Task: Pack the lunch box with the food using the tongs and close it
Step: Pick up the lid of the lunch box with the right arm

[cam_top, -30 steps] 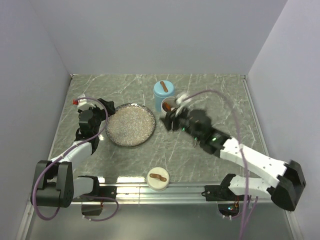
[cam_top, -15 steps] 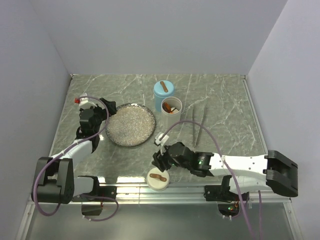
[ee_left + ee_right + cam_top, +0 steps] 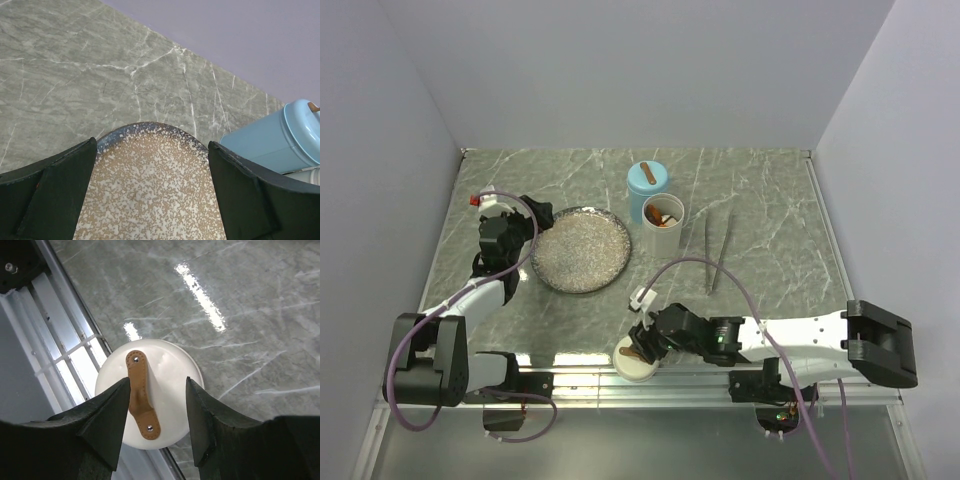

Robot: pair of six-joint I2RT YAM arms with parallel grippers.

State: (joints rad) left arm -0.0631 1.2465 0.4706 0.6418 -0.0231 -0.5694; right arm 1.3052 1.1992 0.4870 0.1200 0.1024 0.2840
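The lunch box is a white round cup (image 3: 676, 216) with orange and brown food (image 3: 662, 217) in it, beside a lidded blue cup (image 3: 647, 179) (image 3: 280, 142). The grey tongs (image 3: 718, 250) lie loose on the table, right of the white cup. The cup's white lid (image 3: 637, 364) (image 3: 170, 390) with a brown strap handle (image 3: 140, 392) rests at the front edge. My right gripper (image 3: 644, 347) (image 3: 158, 385) hovers open just over this lid, its jaws either side of the strap. My left gripper (image 3: 506, 236) (image 3: 151, 145) stands wide open over the left rim of the speckled plate (image 3: 582, 250) (image 3: 150, 195).
A metal rail (image 3: 570, 378) (image 3: 60, 335) runs along the table's front edge right beside the white lid. Walls close in the table on the left, back and right. The right arm's purple cable (image 3: 720, 268) loops over the table's middle.
My right arm swung from the white cup at the back to the front edge, over the lid. The tongs now lie on the table. The left arm stayed put.
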